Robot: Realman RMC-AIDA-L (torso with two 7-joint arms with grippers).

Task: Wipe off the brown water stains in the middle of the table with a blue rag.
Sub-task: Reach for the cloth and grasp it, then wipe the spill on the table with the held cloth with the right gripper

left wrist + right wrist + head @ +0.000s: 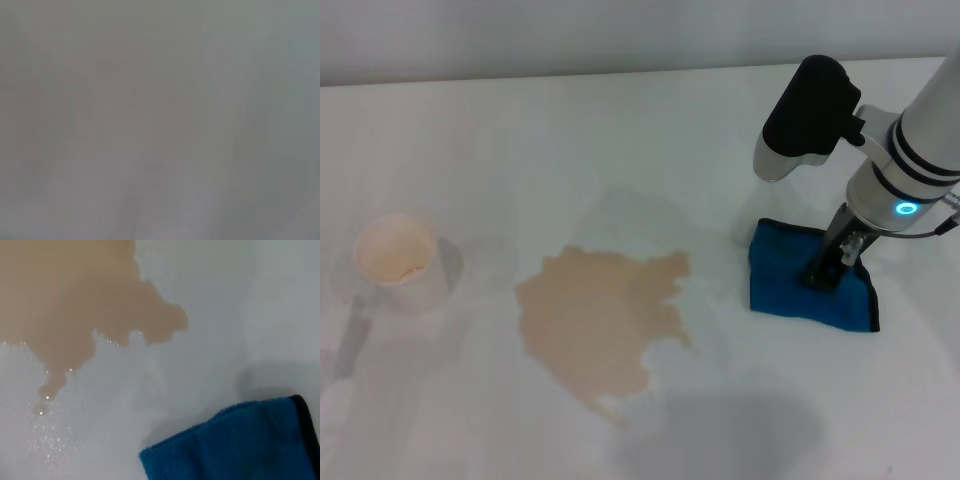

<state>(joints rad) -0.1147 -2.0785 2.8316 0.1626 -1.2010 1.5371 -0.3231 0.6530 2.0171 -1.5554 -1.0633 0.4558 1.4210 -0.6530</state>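
The right gripper [828,268] is standing on the blue rag [798,285], its dark fingers coming down onto the cloth near the middle of its far half. Whether those fingers are pinching a fold or merely pressing on the fabric, I cannot tell, since their tips are merging with the dark of the cloth in the head view. The rag is lying flat on the white desk [620,130], spreading out around and just under the gripper, with a black-edged corner reaching toward the robot.

The brown water stains [600,320] are lying to the gripper's left, near the rag but apart from it, with a strip of bare desk between them. Farther to the left of the gripper, beyond the stain, a white paper cup [400,262] with tan inside is standing upright.

The right wrist view is giving what the head view is not: the rag's [240,445] fuzzy pile and black edging up close, the ragged lobes of the stain's [65,300] nearer edge, and fine glinting droplets scattered on the desk [225,315] beside it. It is showing none of the gripper's own fingers.

The left wrist view is showing only a plain grey blur, and the left gripper is appearing in no view.
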